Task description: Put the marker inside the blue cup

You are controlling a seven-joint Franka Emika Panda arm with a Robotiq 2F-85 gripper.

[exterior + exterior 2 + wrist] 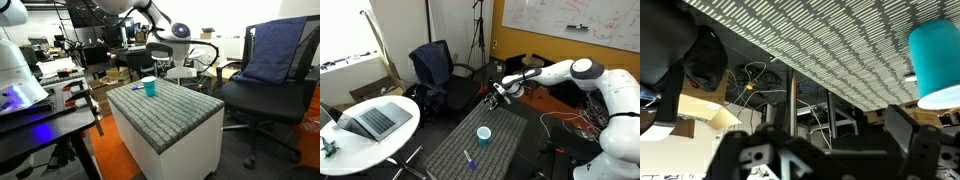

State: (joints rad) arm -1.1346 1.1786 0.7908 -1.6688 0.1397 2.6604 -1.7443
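Observation:
The blue cup [484,134] stands upright on the grey padded block [495,150]. It also shows in an exterior view [150,87] and, upside down, at the right edge of the wrist view [938,58]. The marker [469,160], blue and white, lies flat on the block a short way from the cup, and shows small beside it in an exterior view [137,89]. My gripper [493,97] hangs in the air above the block, apart from cup and marker. It is open and empty [830,135].
A black office chair with a blue cloth [275,55] stands beside the block. A round white table with a laptop [370,120] stands on another side. Desks, cables and a tripod [478,40] crowd the background. The floor has an orange patch [115,160].

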